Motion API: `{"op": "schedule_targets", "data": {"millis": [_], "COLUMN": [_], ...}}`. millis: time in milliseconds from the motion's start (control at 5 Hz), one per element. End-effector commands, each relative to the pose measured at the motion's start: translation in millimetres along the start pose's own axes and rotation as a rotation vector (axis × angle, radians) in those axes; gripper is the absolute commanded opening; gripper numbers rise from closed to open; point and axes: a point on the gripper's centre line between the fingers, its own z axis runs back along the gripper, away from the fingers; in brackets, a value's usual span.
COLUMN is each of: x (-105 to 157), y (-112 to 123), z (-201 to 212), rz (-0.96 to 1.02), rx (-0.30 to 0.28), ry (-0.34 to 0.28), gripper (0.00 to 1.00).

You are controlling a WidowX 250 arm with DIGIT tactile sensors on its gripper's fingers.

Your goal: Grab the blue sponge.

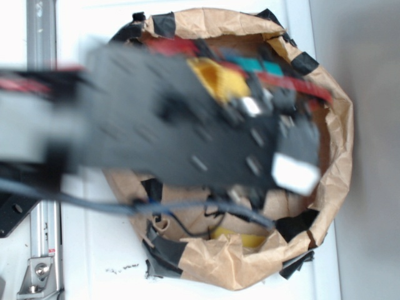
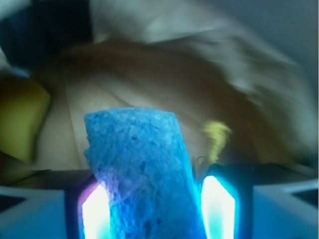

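Brown paper bag (image 2: 164,84) behind, gripper (image 2: 157,209) pinching blue sponge (image 2: 142,174), long axis pointing away

Bright blue, pitted sponge (image 2: 142,174); brown paper bag (image 1: 334,134) patched with black tape (image 1: 304,62); yellow cloth (image 2: 20,117) at nine o'clock.

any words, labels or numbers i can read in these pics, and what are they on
None can be read.
Arm: the white patch is a blur, with no legible text.
Paper bag: plain, no print.
Blue sponge, between the gripper fingers: no markings.
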Motion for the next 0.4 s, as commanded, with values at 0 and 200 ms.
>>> {"op": "schedule_targets", "data": {"millis": [0,200], "x": [-1.8,1.4], "y": [-6.3,-7.8], "z": [52.5,46.3], "rz": [0.464,0.481], "rx": [-0.005,-0.014], "ry": [-0.013,0.006], "gripper": [0.00,0.00]}}
